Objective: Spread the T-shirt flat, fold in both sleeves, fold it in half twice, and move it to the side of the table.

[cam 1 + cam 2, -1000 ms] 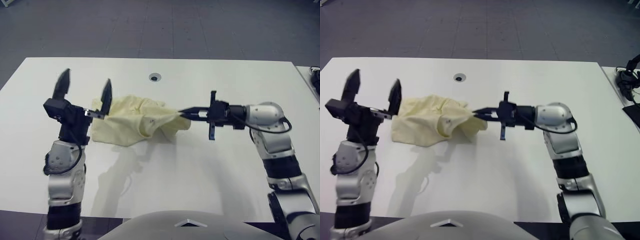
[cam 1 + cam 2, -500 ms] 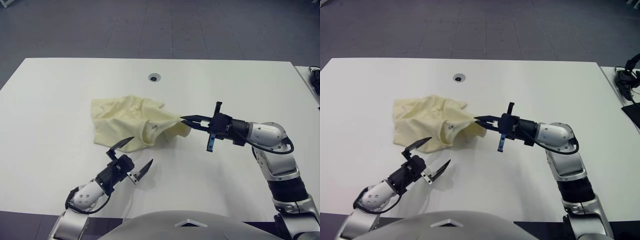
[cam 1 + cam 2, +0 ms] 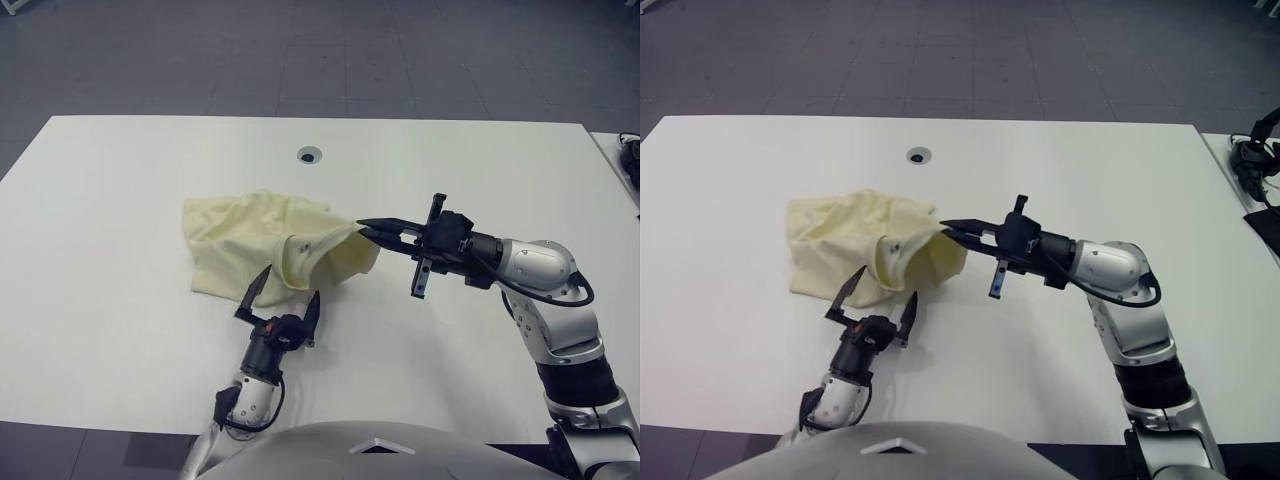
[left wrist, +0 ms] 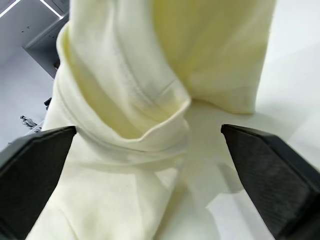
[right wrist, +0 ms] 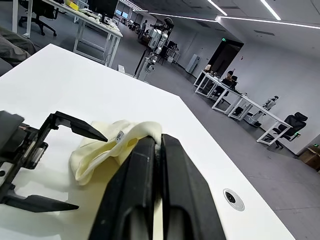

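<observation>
One T-shirt (image 3: pixel 265 240), pale yellow and bunched, is lying on the white table (image 3: pixel 120 200), left of centre. One round cable hole (image 3: pixel 310 154) is sitting in the table surface beyond the far edge of the cloth, apart from it. A second table surface carrying dark cabled equipment (image 3: pixel 1252 150) is standing just beyond the right edge.

The right end effector (image 3: pixel 365 225) is gripping the right-hand fold of the T-shirt with both fingers (image 5: pixel 145 190) pressed together and is holding that fold raised above the table. The left end effector (image 3: pixel 291 283) is hovering at the near edge of the cloth with its two fingers (image 4: pixel 35 170) spread wide apart, a folded hem lying ahead of the gap; contact cannot be determined.

Bare table is extending on all four sides of the T-shirt, widest to the right.
</observation>
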Robot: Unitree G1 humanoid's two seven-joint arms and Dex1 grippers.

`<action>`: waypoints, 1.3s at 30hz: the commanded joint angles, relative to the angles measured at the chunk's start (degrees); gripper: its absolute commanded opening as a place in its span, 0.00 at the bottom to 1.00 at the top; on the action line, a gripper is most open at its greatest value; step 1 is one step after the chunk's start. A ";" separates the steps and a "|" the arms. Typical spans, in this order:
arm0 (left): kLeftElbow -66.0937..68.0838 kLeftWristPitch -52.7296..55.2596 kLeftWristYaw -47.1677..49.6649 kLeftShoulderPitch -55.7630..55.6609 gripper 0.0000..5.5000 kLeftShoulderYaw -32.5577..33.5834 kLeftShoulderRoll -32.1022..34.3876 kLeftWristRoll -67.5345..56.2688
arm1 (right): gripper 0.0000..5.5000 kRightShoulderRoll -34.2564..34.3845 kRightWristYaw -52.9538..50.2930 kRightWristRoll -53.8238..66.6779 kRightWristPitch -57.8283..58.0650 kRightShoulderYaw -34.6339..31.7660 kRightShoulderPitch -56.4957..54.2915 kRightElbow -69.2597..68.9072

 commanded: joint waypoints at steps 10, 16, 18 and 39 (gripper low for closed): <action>11.11 -3.15 13.42 -3.17 0.90 -1.69 -6.02 0.63 | 0.00 -0.78 0.23 0.91 1.34 -0.04 0.43 -1.89; 11.91 -4.38 16.46 -3.58 0.73 -2.30 -5.56 2.59 | 0.00 -0.95 0.43 0.17 0.75 0.16 0.64 -1.18; 12.80 -4.59 17.10 -3.85 0.69 -2.43 -5.61 2.44 | 0.00 -1.02 0.49 0.02 0.58 0.25 0.62 -1.08; 12.05 -6.17 19.17 -1.02 0.06 -2.80 -3.83 2.99 | 0.00 -1.55 1.96 -2.40 -2.06 0.49 -1.06 3.92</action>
